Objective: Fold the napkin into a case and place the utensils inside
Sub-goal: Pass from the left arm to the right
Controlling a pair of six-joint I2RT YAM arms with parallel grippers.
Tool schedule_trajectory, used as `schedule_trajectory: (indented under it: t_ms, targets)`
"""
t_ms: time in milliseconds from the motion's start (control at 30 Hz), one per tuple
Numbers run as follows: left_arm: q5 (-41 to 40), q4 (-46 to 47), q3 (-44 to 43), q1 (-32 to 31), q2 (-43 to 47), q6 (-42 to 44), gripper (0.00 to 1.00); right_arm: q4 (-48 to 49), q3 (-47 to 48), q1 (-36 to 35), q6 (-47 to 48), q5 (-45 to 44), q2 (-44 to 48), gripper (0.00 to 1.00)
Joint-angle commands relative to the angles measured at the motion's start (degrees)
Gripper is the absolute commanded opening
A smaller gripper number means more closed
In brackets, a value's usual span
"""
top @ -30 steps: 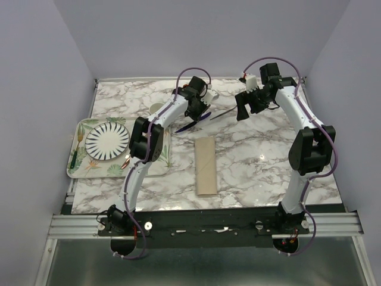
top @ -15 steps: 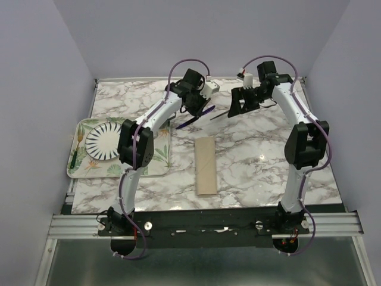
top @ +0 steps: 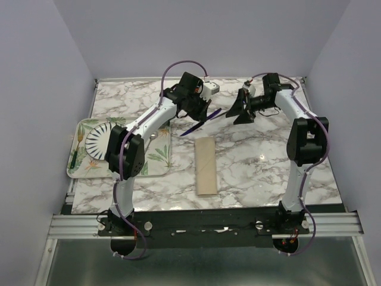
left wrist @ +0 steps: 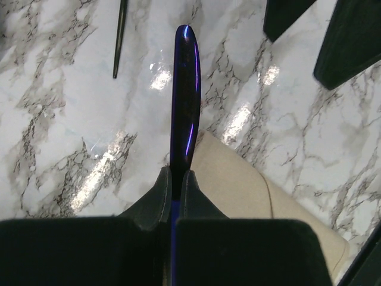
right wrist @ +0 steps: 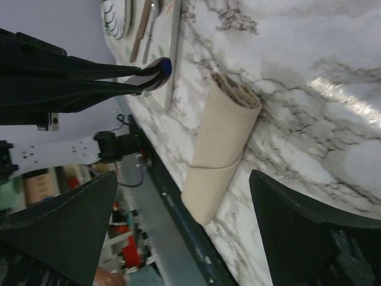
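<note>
I'm looking down at the marbled worktop [top: 256,161], with the leaf-printed tray [top: 159,159] sitting at its left edge and carrying a striped plate [top: 98,140]. The folding part is looking finished to me: the napkin is lying mid-worktop as a long narrow case [top: 206,167], its open mouth facing the far side. Nothing is sitting inside it yet, so both utensils are left to go in.

My left hand [top: 201,111] is clenching the purple knife [left wrist: 186,101] near its middle and holding it in the air just beyond the mouth of the case. My right hand [top: 240,108] is hanging released, jaws wide, holding nothing, over the far worktop. A slim dark utensil [left wrist: 120,36], which I'm taking for the fork, is lying there, apart from the case.

I'm finding no brand, label or writing that I can read; the clutter past the worktop's near edge is too blurred.
</note>
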State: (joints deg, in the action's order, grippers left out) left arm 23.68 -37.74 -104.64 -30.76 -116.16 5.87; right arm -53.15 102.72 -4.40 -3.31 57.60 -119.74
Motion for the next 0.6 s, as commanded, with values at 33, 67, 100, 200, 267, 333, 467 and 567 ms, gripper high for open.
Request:
schedule_trajectory:
  t_ms: [33, 67, 100, 200, 267, 333, 467, 567]
  targets:
    - [5.05, 5.65, 1.19, -0.79, 4.36, -7.35, 0.0, 8.41, -6.21, -0.08, -14.18, 12.09, 2.5, 1.0]
    - [5.32, 6.09, 1.45, -0.96, 4.8, -8.06, 0.0, 8.58, -6.56, -0.08, -14.35, 12.79, 2.5, 1.0]
    - [5.41, 6.62, 1.63, -1.14, 4.98, -8.41, 0.0, 8.93, -6.83, -0.08, -15.05, 13.32, 2.5, 1.0]
    - [5.85, 6.62, 1.46, -1.93, 4.89, -9.29, 0.0, 10.34, -6.57, -0.17, -16.11, 14.64, 1.97, 1.0]
    - [6.02, 6.62, 1.28, -2.19, 4.89, -9.91, 0.0, 10.69, -5.95, -0.17, -16.2, 14.56, 1.71, 1.0]
    - [6.11, 6.54, 1.02, -2.72, 4.98, -10.35, 0.0, 11.83, -6.47, -0.17, -17.08, 14.64, 1.18, 1.0]
    - [6.03, 5.75, 0.58, -3.78, 4.98, -10.97, 0.0, 15.69, -8.58, -0.17, -20.41, 13.94, 1.09, 1.0]
    - [5.59, 5.57, 0.58, -4.74, 4.98, -11.58, 0.0, 18.33, -9.64, -0.17, -23.23, 12.63, 1.44, 0.96]
